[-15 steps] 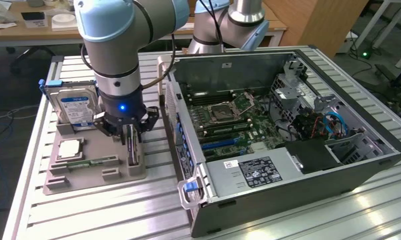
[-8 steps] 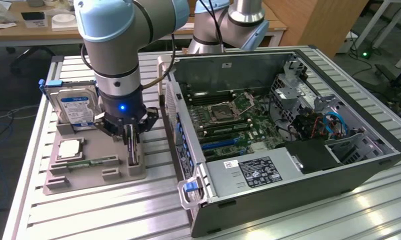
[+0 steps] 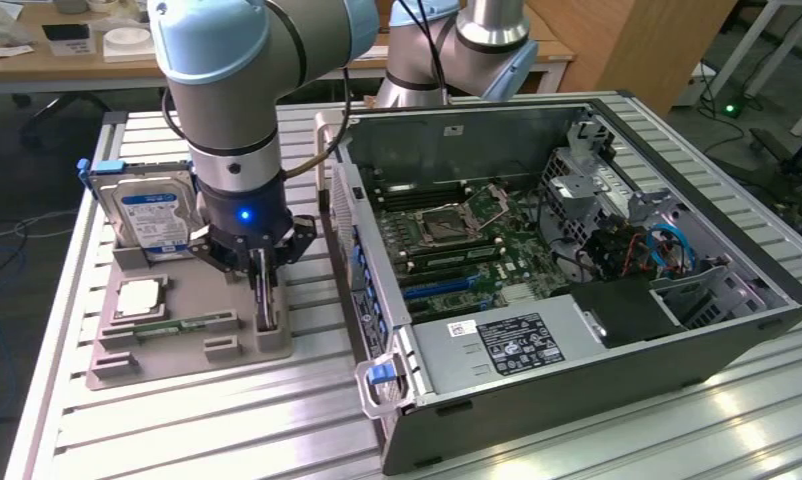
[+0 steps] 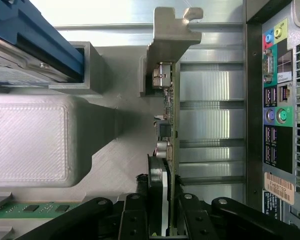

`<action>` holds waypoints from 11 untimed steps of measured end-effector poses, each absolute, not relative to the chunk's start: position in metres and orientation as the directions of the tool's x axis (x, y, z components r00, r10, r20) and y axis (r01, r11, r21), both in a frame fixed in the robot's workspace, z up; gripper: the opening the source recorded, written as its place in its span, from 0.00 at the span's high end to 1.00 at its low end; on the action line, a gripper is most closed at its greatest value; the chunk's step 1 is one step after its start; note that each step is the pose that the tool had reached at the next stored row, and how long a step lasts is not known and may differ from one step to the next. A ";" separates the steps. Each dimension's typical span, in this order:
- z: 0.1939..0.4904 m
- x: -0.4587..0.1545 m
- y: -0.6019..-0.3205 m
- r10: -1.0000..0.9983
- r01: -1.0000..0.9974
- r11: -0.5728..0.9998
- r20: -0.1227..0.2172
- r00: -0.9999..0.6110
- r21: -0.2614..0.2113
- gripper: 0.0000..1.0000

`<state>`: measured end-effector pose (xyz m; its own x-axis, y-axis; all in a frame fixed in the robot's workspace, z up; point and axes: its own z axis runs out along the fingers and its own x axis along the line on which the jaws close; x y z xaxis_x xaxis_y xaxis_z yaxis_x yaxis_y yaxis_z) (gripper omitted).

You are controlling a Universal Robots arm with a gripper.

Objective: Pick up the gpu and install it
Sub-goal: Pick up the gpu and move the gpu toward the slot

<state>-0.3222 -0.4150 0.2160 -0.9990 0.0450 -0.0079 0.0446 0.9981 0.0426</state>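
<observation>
The gpu (image 3: 264,302) stands on its long edge in a slot of the grey fixture tray (image 3: 174,365), beside the open computer case (image 3: 721,330). In the wrist view the gpu (image 4: 171,115) shows edge-on, with its silver end bracket (image 4: 171,30) at the far end. My gripper (image 3: 261,268) reaches straight down onto the card. Its black fingers (image 4: 135,215) sit on both sides of the board, pressed against it, so the gripper (image 4: 167,202) is shut on the card. The card still rests in the tray's slot.
On the same tray are a silver hard drive (image 3: 154,215) in a blue holder, a square processor (image 3: 141,297) and a green memory stick (image 3: 188,325). The case's motherboard (image 3: 461,240) lies exposed, with the case's rear port panel (image 4: 277,100) close beside the card.
</observation>
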 end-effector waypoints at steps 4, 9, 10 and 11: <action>0.216 -0.322 -0.415 0.045 0.045 0.998 -0.008 -0.999 0.043 0.72; 0.216 -0.322 -0.415 0.045 0.045 0.998 -0.008 -0.999 0.043 0.72; 0.216 -0.322 -0.415 0.045 0.045 0.998 -0.008 -0.999 0.043 0.72; 0.216 -0.322 -0.415 0.045 0.045 0.998 -0.009 -0.999 0.043 0.72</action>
<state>-0.3218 -0.4149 0.2164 -0.9990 0.0449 -0.0087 0.0445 0.9981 0.0431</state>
